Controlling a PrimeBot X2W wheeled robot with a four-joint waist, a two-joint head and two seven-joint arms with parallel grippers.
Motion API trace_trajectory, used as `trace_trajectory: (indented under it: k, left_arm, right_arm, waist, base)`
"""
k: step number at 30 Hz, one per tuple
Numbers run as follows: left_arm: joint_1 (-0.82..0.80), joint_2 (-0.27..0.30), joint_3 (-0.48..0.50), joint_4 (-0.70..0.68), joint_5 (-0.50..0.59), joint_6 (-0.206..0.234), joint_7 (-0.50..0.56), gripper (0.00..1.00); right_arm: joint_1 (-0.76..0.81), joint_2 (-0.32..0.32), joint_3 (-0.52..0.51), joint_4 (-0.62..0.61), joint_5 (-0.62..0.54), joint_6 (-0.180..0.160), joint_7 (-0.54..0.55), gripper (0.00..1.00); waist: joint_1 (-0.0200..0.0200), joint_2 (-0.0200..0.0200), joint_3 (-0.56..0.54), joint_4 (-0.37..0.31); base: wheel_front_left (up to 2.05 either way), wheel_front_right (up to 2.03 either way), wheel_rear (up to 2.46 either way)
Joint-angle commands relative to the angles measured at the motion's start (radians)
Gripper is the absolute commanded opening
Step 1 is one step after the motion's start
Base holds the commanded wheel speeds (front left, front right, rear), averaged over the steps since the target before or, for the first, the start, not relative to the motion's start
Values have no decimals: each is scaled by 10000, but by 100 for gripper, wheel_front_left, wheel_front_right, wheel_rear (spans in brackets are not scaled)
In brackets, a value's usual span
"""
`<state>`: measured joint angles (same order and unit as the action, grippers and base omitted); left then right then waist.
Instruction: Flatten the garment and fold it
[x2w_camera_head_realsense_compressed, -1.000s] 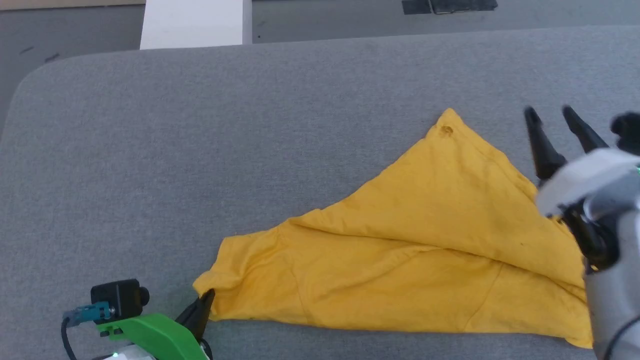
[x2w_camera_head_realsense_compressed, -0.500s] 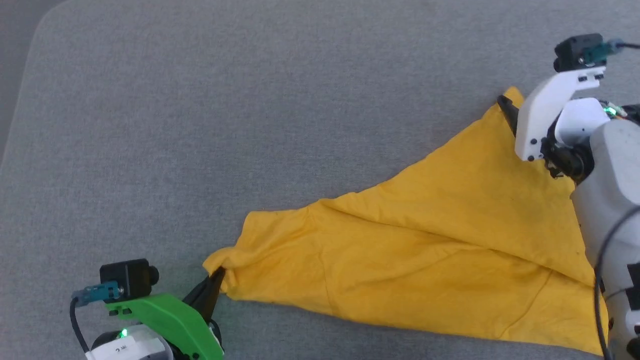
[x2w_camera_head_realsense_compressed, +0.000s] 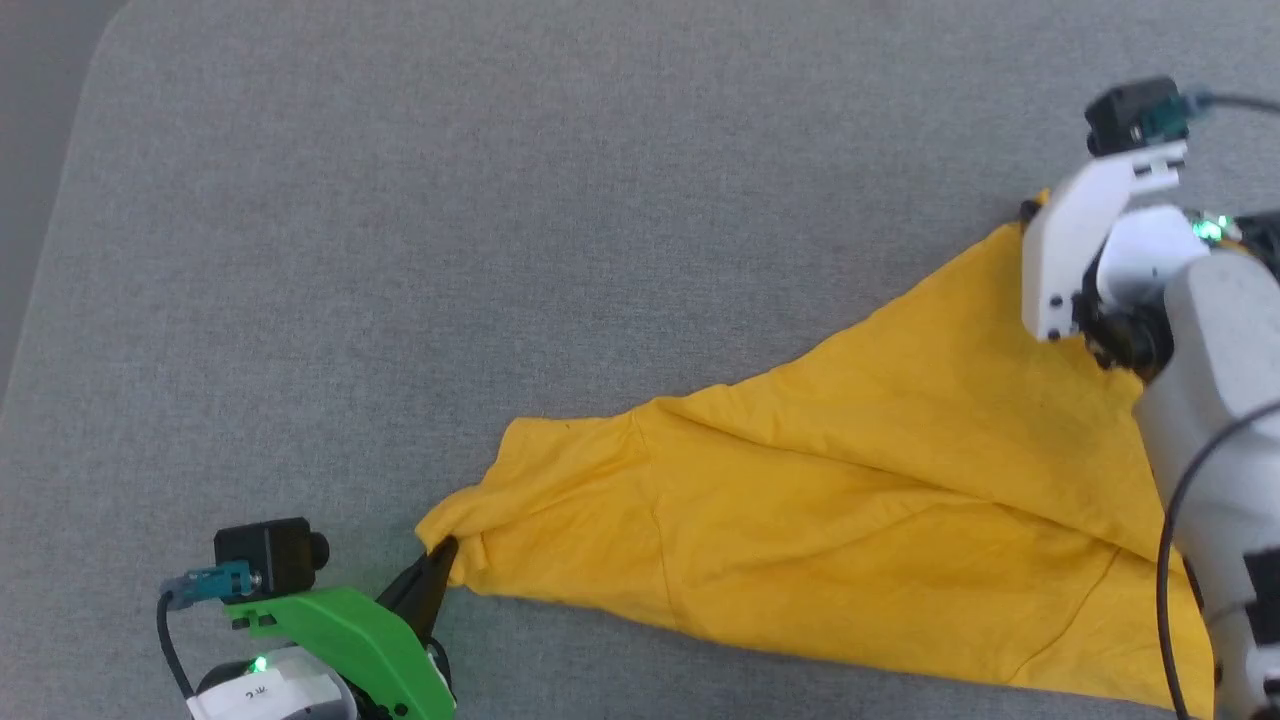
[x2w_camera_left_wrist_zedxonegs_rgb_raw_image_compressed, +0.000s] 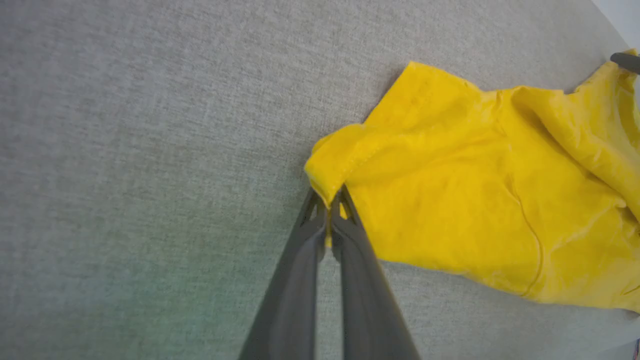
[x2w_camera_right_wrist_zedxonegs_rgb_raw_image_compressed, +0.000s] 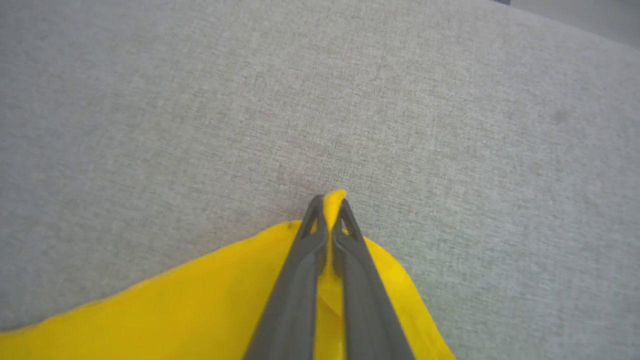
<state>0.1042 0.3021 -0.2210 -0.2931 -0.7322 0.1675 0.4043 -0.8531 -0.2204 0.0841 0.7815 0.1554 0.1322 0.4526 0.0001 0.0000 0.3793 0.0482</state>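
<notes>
Left jaws: together, clamped on a folded hem corner of the garment (x2w_camera_head_realsense_compressed: 850, 500). We see a sliver of yellow pinched between the two dark fingers (x2w_camera_left_wrist_zedxonegs_rgb_raw_image_compressed: 295, 290), right at their tips.
Right jaws: together as well, clamped on a pointed corner of the garment. The yellow tip pokes out just past the tips.
Table (x2w_camera_head_realsense_compressed: 400, 250): covered in grey woven cloth. It lies bare ahead of both sets of jaws and on the outer side of the left jaws.
Garment: lies on the table between the two sets of jaws, drawn into a rough triangle. One corner is at the tips of the left jaws and another at the tips of the right jaws. We see plain yellow cloth facing up.
Right forearm (x2w_camera_head_realsense_compressed: 1220, 400): pale grey, behind the right jaws. It covers the garment's edge on that side, so we cannot tell how that edge lies.
White bracket (x2w_camera_head_realsense_compressed: 1075, 240): sits over the right jaws in the head view and hides their tips there.
Green bracket (x2w_camera_head_realsense_compressed: 340, 630): just behind the left jaws.
Crease (x2w_camera_head_realsense_compressed: 1000, 515): a long fold that slants across the cloth from the left jaws' side toward the right forearm.
Seam (x2w_camera_left_wrist_zedxonegs_rgb_raw_image_compressed: 530, 225): a curved stitched line in the cloth, near the left jaws on their inner side.
</notes>
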Motion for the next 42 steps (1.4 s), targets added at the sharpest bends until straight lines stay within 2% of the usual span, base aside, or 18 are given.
trace_trajectory:
  k: [1,7,12,15,19,24,28,33,37,42]
  left_arm:
    - [-48,-42,-1,59,-59,-35,-75,0]
    - [291,-67,97,171,-123,5,-271,0]
    - [379,52,270,249,153,23,-706,0]
    - [333,85,411,327,317,42,-1042,0]
    - [258,136,569,403,417,-11,-1387,0]
    - [-405,175,699,537,360,-290,-1668,0]
    - [-1845,113,1000,851,106,-477,-1809,0]
    - [-4569,427,1154,1602,135,-684,-1466,0]
    - [-7047,512,1207,2474,292,-630,-1268,0]
    - [-10256,734,1224,3484,989,-398,-1443,0]
  right_arm:
    - [489,-111,-11,-290,206,-15,-431,0]
    - [2718,-390,-249,-2249,1117,-15,-2097,0]
    - [4967,-261,-1183,-4323,1568,-15,-2666,0]
    - [6435,135,-1918,-5723,1592,-15,-2523,0]
    - [7648,618,-2428,-7164,1591,-15,-1911,0]
    - [8088,550,-2759,-8356,1533,-15,-1127,0]
    - [7446,-90,-2533,-8981,1407,-15,-278,0]
    - [5140,-1187,-1879,-8849,1455,-15,682,0]
    - [2905,-1769,-1253,-8141,1491,-15,1148,0]
    - [-197,-1761,-830,-6552,1233,-15,991,0]
  waist:
    - [-1,0,-372,-174]
    - [-1,0,-1290,-610]
    - [-1,0,-1929,-884]
    - [-1,0,-2191,-1051]
    - [-1,0,-2358,-1364]
    - [-1,0,-2356,-1470]
    - [-1,0,-2039,-1542]
    - [-1,0,-1168,-1698]
    - [-1,0,-262,-1851]
    - [-1,0,966,-2043]
  base:
    - [0,0,0]
    - [0,0,0]
    - [0,0,0]
    - [0,0,0]
    - [0,0,0]
    - [0,0,0]
    - [0,0,0]
    - [0,0,0]
    - [0,0,0]
    - [0,0,0]
